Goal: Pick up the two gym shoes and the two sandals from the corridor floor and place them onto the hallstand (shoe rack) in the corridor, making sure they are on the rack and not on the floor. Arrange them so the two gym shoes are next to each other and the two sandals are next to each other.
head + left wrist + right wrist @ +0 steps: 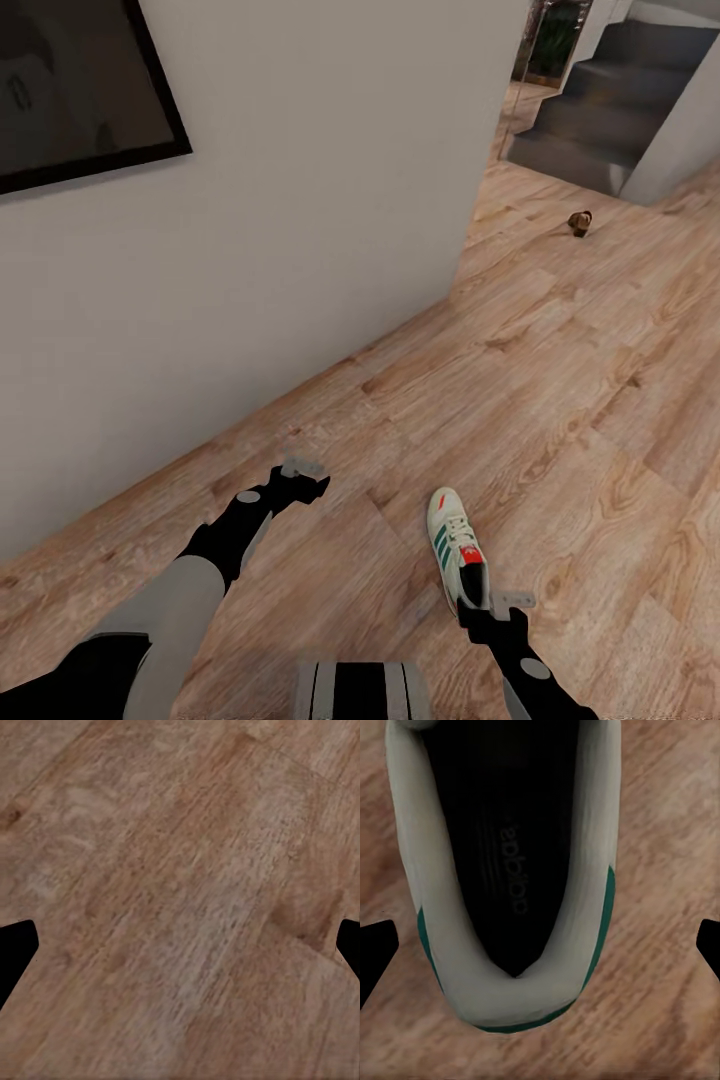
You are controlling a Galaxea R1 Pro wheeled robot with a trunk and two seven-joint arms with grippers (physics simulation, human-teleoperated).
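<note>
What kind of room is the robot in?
Probably a hallway in a house. There's wood-plank floor, a plain wall with a dark framed picture, grey stairs at the far end, and a sneaker on the floor.

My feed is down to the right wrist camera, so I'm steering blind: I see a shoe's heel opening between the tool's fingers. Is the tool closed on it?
Observer: No. In the head view the right tool is at the heel of the sneaker, jaws apart, and the shoe lies on the floor.
Operator: Where does its toe point?
Observer: Away from the robot, toward the wall.
Operator: What is the left arm doing?
Observer: The left tool is open over bare planks, holding nothing.
Operator: Any other footwear around?
Observer: A small brown object sits far ahead near the stairs; too small to identify.
</note>
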